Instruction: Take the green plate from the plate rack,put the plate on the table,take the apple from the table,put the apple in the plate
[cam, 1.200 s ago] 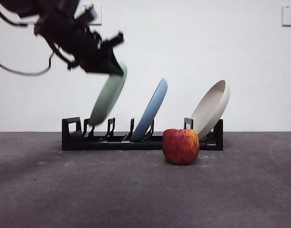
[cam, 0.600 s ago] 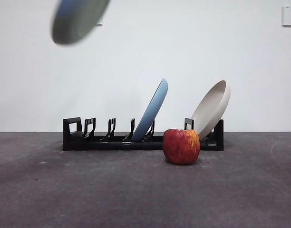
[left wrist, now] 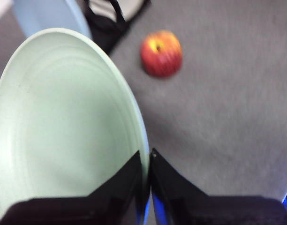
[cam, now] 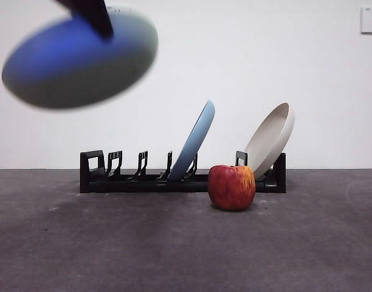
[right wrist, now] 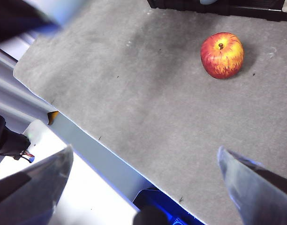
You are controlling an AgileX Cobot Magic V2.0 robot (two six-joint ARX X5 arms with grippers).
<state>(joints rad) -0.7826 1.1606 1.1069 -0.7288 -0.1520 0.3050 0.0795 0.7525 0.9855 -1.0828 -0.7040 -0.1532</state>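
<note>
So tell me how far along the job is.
Done: the green plate is out of the plate rack. In hand: the left gripper holds it by the rim, high above the table. Left: set it down, then put the apple on it; right gripper waits open.

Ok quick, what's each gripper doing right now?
Left gripper: shut on the green plate, held above the table.
Right gripper: open, holding nothing.

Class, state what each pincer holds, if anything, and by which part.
The left pincer grips the green plate by its rim, held in the air. The right pincer is open and holds nothing.
</note>
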